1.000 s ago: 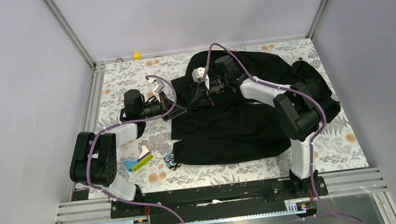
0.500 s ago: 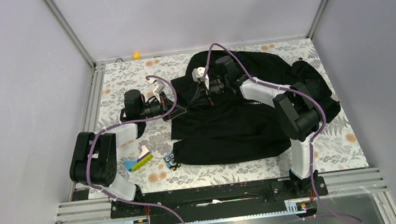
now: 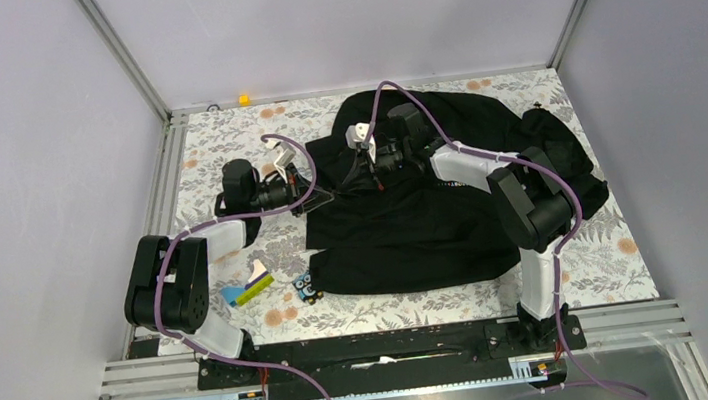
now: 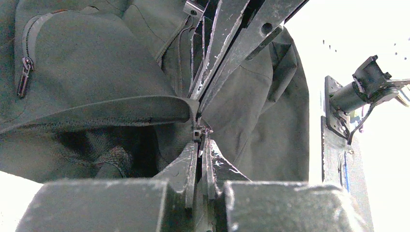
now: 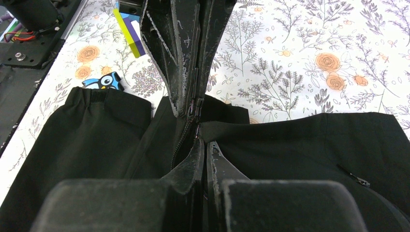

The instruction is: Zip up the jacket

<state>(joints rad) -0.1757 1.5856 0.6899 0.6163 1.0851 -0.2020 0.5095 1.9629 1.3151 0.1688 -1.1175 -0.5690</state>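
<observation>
Black jacket (image 3: 404,234) spread on the floral table (image 3: 619,260), right of centre. The left gripper (image 4: 198,136) has its jaws pressed together on the jacket's edge; the right gripper (image 5: 197,126) pinches the zipper (image 5: 182,140). The right arm (image 3: 471,158) crosses the chest. An owl figure (image 3: 308,288) sits just beside a cuff, with a yellow-blue block (image 3: 248,291) nearby.

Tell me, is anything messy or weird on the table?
Yes. The jacket lies rumpled, with fabric bunched up at its right side. A little blue owl and a yellow-and-blue block sit by its near-left corner, unrelated to zipping.
</observation>
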